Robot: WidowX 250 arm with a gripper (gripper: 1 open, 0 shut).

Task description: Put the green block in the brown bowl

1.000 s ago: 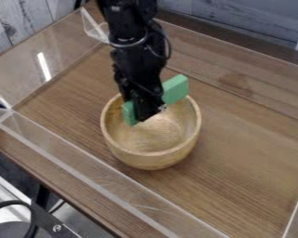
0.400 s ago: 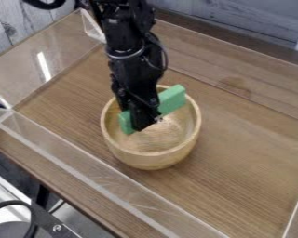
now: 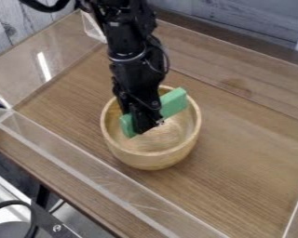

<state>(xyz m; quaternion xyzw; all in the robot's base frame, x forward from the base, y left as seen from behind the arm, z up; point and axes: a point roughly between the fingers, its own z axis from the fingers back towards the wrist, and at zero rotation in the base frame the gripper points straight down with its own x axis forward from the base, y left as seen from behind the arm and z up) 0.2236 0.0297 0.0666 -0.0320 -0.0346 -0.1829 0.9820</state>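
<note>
The end effector grips the green block low inside the brown bowl, so only letting go remains.

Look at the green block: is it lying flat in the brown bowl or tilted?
Tilted. The green block slants up over the brown bowl rim, its lower end gripped by the shut gripper.
</note>
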